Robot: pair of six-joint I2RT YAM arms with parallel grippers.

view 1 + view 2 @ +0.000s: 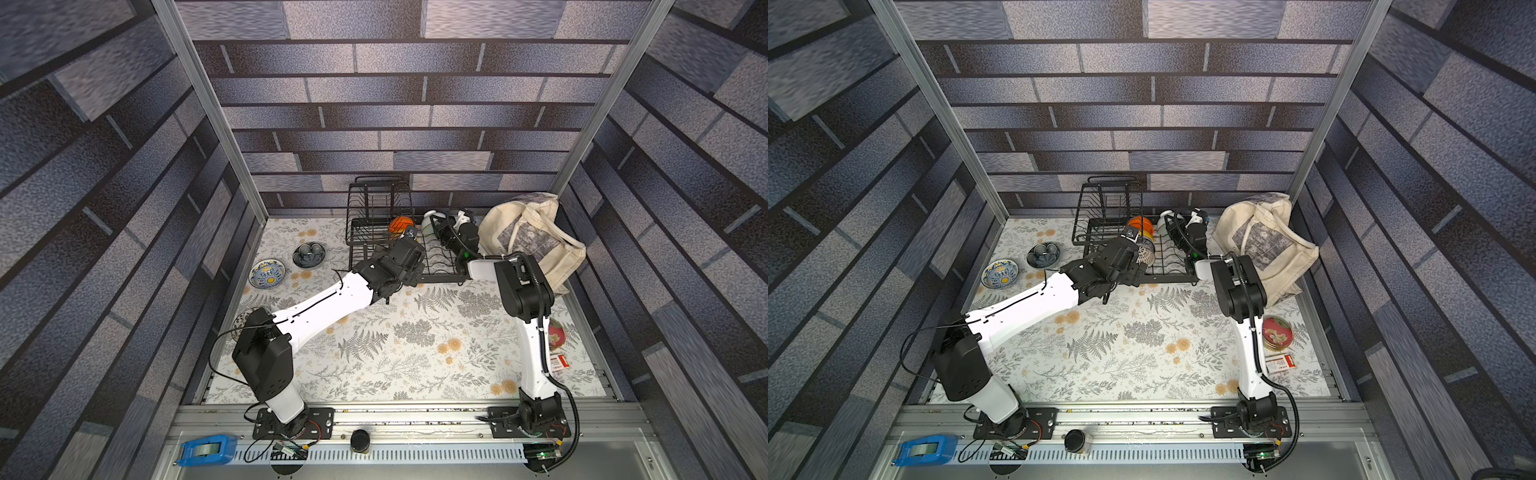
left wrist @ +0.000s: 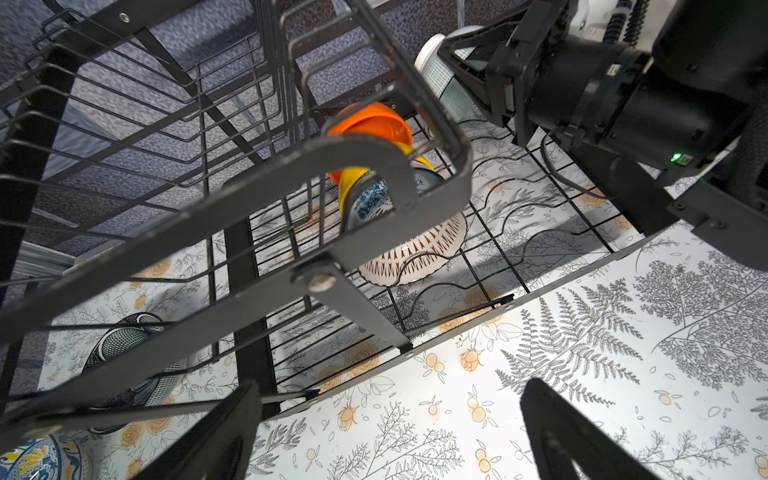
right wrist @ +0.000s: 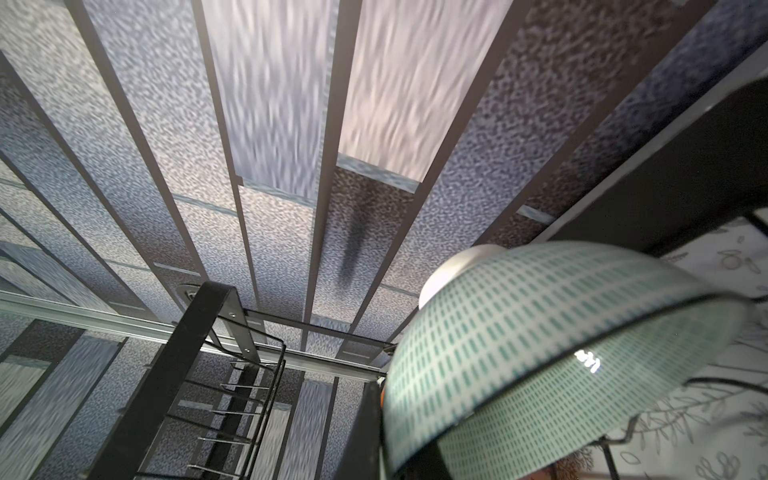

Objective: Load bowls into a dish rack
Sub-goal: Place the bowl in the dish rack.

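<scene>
Bowl (image 3: 540, 340), white with green dashes, pinched by right end effector (image 2: 457, 62); left end effector (image 2: 390, 432) spread wide.

Left wrist view: the fingers of the left tool (image 2: 392, 388) are cut at their bases by the frame edge. A blue-yellow bowl (image 2: 37, 457) is cropped at a corner. A dish rack (image 2: 365, 149) bracket covers part of the yellow bowl (image 2: 347, 187). The green-dashed bowl (image 3: 540, 353), itself cropped in the right wrist view, hides the tips of the right tool (image 2: 453, 54). In a top view, the left arm (image 1: 324, 303) covers most of a patterned bowl (image 1: 242, 322).
</scene>
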